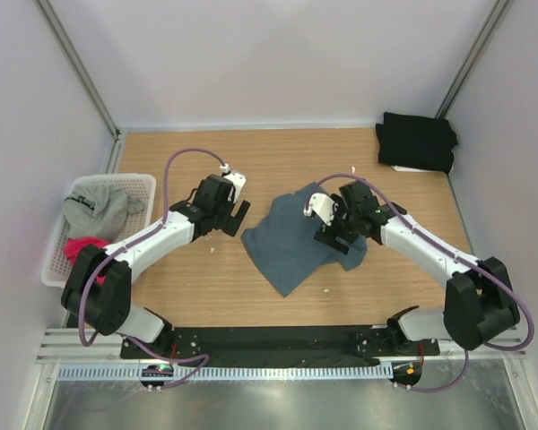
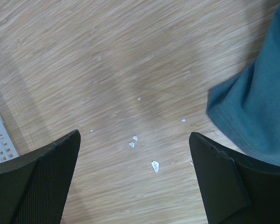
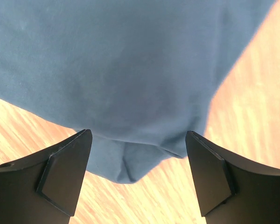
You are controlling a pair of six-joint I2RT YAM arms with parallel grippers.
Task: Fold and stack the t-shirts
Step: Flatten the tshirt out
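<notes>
the blue shirt (image 1: 291, 242) lies rumpled and spread out near the middle of the counter (image 1: 206, 287). over its right part hangs the right gripper (image 3: 138, 140), jaws apart, with cloth showing below between them (nothing pinched). just left of the shirt's edge the left gripper (image 2: 134, 135) hangs with jaws wide apart over wood dotted with white crumbs (image 2: 154, 166). well to the right of the blue shirt and behind it lies a black shirt (image 1: 417, 141). well to its left, a white basket (image 1: 143, 184) holds a grey shirt (image 1: 99, 210) and a pink shirt (image 1: 82, 246).
</notes>
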